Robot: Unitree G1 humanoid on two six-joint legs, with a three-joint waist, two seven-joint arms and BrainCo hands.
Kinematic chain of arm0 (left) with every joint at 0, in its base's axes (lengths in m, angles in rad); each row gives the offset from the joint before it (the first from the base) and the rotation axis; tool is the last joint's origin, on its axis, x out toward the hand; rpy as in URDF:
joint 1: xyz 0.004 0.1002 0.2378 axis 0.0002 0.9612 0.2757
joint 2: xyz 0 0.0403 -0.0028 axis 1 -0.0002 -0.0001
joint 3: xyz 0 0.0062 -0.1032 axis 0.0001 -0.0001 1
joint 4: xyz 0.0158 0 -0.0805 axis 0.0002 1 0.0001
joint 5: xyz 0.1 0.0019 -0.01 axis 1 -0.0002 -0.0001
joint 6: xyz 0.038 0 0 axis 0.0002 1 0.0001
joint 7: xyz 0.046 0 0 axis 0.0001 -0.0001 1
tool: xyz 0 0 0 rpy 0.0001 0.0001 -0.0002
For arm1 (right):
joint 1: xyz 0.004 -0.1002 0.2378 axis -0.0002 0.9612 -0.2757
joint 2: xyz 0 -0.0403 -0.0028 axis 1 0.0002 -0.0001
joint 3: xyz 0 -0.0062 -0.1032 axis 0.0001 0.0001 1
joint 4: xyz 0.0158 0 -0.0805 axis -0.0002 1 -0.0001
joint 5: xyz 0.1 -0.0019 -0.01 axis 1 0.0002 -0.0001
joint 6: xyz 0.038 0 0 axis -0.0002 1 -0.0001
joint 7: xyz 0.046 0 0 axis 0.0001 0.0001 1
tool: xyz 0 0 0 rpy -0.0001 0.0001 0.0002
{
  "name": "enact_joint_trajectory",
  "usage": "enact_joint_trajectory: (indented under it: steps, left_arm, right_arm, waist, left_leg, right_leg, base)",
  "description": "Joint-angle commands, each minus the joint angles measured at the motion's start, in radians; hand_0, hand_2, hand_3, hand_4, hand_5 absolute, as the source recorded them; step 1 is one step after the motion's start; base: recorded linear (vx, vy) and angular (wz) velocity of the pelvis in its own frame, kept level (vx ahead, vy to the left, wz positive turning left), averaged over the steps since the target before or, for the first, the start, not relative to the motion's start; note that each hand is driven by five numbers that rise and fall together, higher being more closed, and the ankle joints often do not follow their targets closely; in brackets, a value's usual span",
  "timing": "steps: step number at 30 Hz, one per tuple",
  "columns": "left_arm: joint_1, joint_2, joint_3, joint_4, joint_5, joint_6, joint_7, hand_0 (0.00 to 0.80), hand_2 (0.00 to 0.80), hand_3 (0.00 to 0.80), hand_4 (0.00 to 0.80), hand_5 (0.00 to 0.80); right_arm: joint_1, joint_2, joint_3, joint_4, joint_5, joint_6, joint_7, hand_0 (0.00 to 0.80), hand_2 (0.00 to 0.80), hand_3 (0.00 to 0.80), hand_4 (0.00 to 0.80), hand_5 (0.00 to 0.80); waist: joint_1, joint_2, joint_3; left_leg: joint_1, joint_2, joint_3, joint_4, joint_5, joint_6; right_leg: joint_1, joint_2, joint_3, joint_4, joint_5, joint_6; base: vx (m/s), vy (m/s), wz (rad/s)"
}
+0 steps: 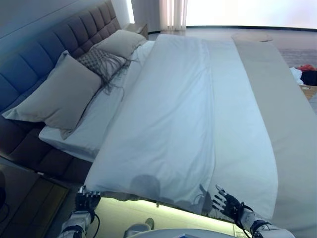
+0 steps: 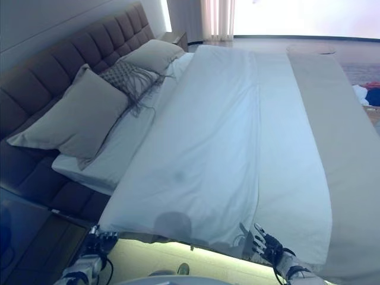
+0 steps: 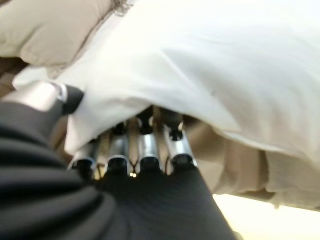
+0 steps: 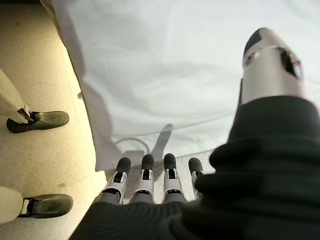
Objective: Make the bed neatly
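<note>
A white duvet (image 1: 183,114) lies spread over the bed, with a long fold running down its middle. A beige runner (image 1: 282,124) covers the foot end at the right. My left hand (image 1: 86,201) is at the duvet's near left corner. In the left wrist view its fingers (image 3: 145,147) curl under the white edge and its thumb (image 3: 52,95) presses on top. My right hand (image 1: 228,203) is open with its fingers spread, at the duvet's near edge. It also shows in the right wrist view (image 4: 145,185), just short of the cloth.
A large beige pillow (image 1: 59,94), a patterned cushion (image 1: 101,62) and another pillow (image 1: 121,43) lean on the padded headboard (image 1: 44,47) at the left. A dark nightstand (image 1: 25,193) stands at the lower left. Clothes (image 1: 307,74) lie in a tan basket at the far right.
</note>
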Motion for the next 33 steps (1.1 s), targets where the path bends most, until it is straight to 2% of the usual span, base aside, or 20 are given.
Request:
enact_joint_trajectory:
  steps: [1, 3, 4, 5, 12, 18, 26, 29, 33]
  left_arm:
    - [0.185, 0.148, 0.057, 0.053, -0.085, -0.118, 0.053, 0.800, 0.800, 0.800, 0.800, 0.800]
    - [0.179, 0.132, 0.037, 0.056, -0.085, -0.107, 0.044, 0.800, 0.800, 0.800, 0.800, 0.800]
    - [0.176, 0.126, 0.030, 0.059, -0.089, -0.109, 0.042, 0.562, 0.562, 0.562, 0.562, 0.562]
    - [0.176, 0.122, 0.025, 0.061, -0.092, -0.107, 0.048, 0.000, 0.000, 0.000, 0.000, 0.000]
    - [0.171, 0.107, -0.012, 0.094, -0.028, -0.091, 0.101, 0.000, 0.000, 0.000, 0.000, 0.000]
    - [0.176, 0.098, -0.031, 0.126, -0.004, -0.065, 0.094, 0.000, 0.000, 0.000, 0.000, 0.000]
    - [0.204, 0.107, -0.019, 0.157, 0.093, -0.070, 0.106, 0.000, 0.000, 0.000, 0.000, 0.000]
    - [0.198, 0.097, -0.052, 0.151, 0.173, -0.117, 0.119, 0.000, 0.000, 0.000, 0.000, 0.000]
    - [0.166, 0.062, -0.151, 0.115, 0.244, -0.148, 0.151, 0.000, 0.000, 0.000, 0.000, 0.000]
  right_arm:
    - [-0.025, 0.010, -0.062, -0.001, 0.001, -0.024, 0.021, 0.000, 0.000, 0.000, 0.000, 0.000]
    - [-0.028, 0.008, -0.062, -0.002, -0.002, -0.020, 0.021, 0.000, 0.000, 0.000, 0.000, 0.000]
    - [-0.029, 0.007, -0.063, -0.002, 0.000, -0.020, 0.022, 0.000, 0.000, 0.000, 0.000, 0.000]
    - [-0.030, 0.006, -0.064, -0.003, 0.001, -0.020, 0.024, 0.000, 0.000, 0.000, 0.000, 0.000]
    - [-0.037, 0.010, -0.064, -0.025, 0.008, -0.011, 0.034, 0.000, 0.000, 0.000, 0.000, 0.000]
    - [-0.034, 0.016, -0.067, -0.029, 0.005, -0.026, 0.048, 0.000, 0.000, 0.000, 0.000, 0.000]
    - [-0.041, 0.011, -0.089, -0.013, 0.003, -0.020, 0.056, 0.000, 0.000, 0.000, 0.000, 0.000]
    - [-0.041, 0.014, -0.081, -0.021, 0.002, -0.025, 0.052, 0.000, 0.000, 0.000, 0.000, 0.000]
    - [-0.027, 0.024, -0.056, -0.029, -0.029, -0.055, 0.048, 0.000, 0.000, 0.000, 0.000, 0.000]
  waist:
    - [0.141, -0.065, 0.064]
    - [0.142, -0.069, 0.068]
    - [0.143, -0.071, 0.070]
    - [0.145, -0.072, 0.071]
    - [0.145, -0.085, 0.079]
    - [0.143, -0.088, 0.086]
    - [0.140, -0.090, 0.079]
    - [0.126, -0.094, 0.068]
    - [0.088, -0.099, 0.048]
  left_leg:
    - [-0.028, -0.031, -0.001, 0.032, 0.001, 0.021]
    - [-0.029, -0.029, -0.002, 0.036, -0.001, 0.022]
    - [-0.030, -0.029, -0.003, 0.037, -0.001, 0.023]
    - [-0.030, -0.029, -0.004, 0.039, -0.002, 0.024]
    - [-0.019, -0.028, -0.006, 0.051, -0.012, 0.027]
    - [-0.021, -0.030, 0.004, 0.070, -0.023, 0.033]
    - [0.004, -0.039, 0.005, 0.065, -0.031, 0.039]
    - [0.018, -0.039, 0.019, 0.041, -0.025, 0.040]
    - [0.025, -0.035, 0.060, 0.010, -0.016, 0.040]
  right_leg:
    - [-0.037, -0.084, -0.012, 0.124, -0.009, 0.030]
    - [-0.039, -0.082, -0.011, 0.129, -0.011, 0.026]
    - [-0.039, -0.081, -0.010, 0.130, -0.012, 0.026]
    - [-0.039, -0.080, -0.010, 0.130, -0.012, 0.025]
    - [-0.027, -0.076, -0.013, 0.138, -0.016, 0.021]
    - [-0.028, -0.081, -0.010, 0.150, -0.020, 0.020]
    - [-0.012, -0.082, 0.003, 0.142, -0.013, 0.027]
    - [-0.008, -0.080, 0.017, 0.121, 0.001, 0.035]
    - [-0.018, -0.077, 0.051, 0.085, 0.032, 0.050]
  base:
    - [-0.018, 0.024, 0.06]
    - [-0.026, 0.016, 0.08]
    - [-0.028, 0.002, 0.12]
    - [-0.025, -0.008, 0.14]
    - [-0.006, -0.002, 0.34]
    - [-0.023, 0.015, 0.39]
    - [0.008, -0.006, -0.02]
    - [0.019, -0.017, -0.11]
    - [-0.015, -0.020, -0.15]
